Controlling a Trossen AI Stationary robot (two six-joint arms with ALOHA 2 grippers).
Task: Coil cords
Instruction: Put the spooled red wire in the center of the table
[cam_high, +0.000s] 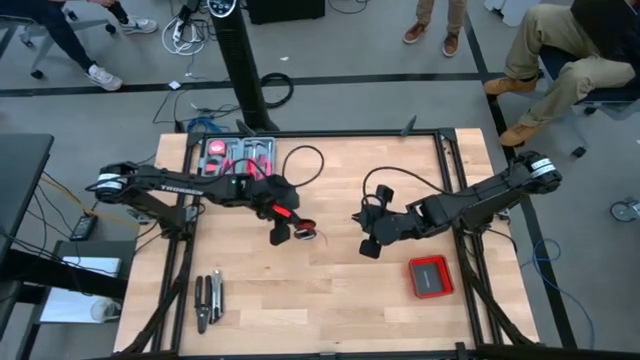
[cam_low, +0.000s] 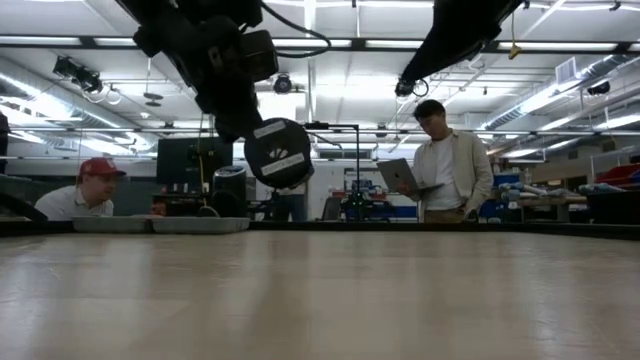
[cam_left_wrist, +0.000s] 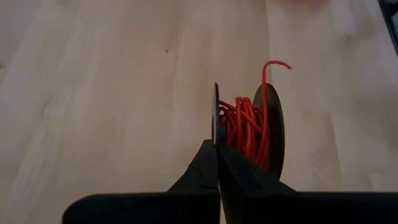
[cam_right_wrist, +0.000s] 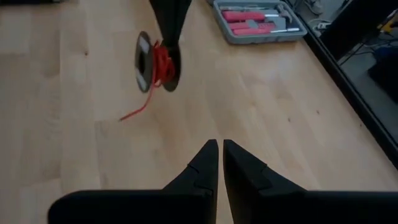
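The cord is a thin red wire wound between the two black discs of a small spool. Its free end dangles loose below. My left gripper is shut on the spool over the middle of the table. In the low view the spool hangs well above the tabletop, one disc facing the near edge. My right gripper hovers to the spool's right, pointing at it. Its fingers are shut with nothing between them. My left gripper pinches the rim of one spool disc between its two fingertips. The fingers slant down from the table's left. The spool is lifted clear of the table, discs on edge, with the short free wire end sticking out loose.
A grey tool tray with red-handled tools sits at the far left. Pliers lie near the front left. A flat red box lies at the right front. People sit and stand beyond the table.
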